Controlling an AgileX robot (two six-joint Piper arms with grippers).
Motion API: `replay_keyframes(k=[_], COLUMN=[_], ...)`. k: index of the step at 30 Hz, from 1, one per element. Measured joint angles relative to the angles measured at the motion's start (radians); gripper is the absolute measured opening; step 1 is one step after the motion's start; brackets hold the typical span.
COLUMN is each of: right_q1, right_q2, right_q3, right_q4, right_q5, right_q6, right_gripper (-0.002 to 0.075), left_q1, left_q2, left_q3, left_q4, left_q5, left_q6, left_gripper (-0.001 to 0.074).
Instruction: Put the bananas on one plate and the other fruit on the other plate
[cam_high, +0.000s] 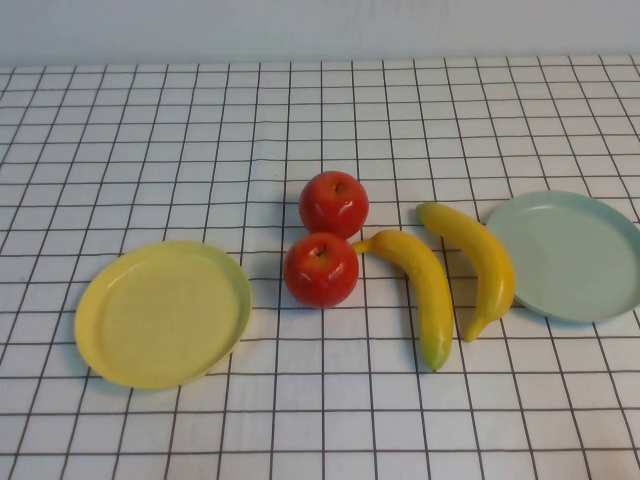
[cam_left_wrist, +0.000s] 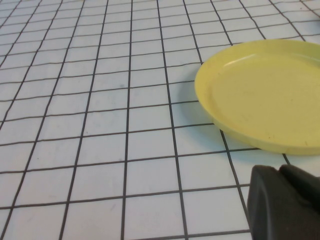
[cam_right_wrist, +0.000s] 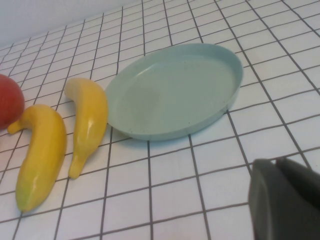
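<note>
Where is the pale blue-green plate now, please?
In the high view, the pale blue-green plate lies at the table's right edge, empty, just right of the right-hand banana.

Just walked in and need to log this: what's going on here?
Nothing is held yet. Two bananas and two apples lie on the table between the empty yellow plate and empty blue-green plate. The left gripper sits shut near the yellow plate, the right gripper shut near the blue-green one.
</note>
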Motion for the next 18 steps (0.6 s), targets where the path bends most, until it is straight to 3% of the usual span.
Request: replay_keyframes(k=[6, 12, 18], right_q1=[0.0, 0.0, 0.0], right_q2=[0.0, 0.0, 0.0], right_q3=[0.0, 0.0, 0.0], right_q4=[0.0, 0.0, 0.0], right_q5=[0.0, 0.0, 0.0], right_q6=[0.0, 0.0, 0.0], right_gripper=[-0.0016, -0.0016, -0.0016], left_q1=[0.0, 0.0, 0.0], left_q2=[0.0, 0.0, 0.0], left_q3=[0.0, 0.001, 0.001], left_q4=[-0.02, -0.467, -0.541], left_q5=[-0.008, -0.145, -0.313], left_q6=[-0.018, -0.3, -0.348], left_gripper=[-0.0004, -0.0004, -0.0004])
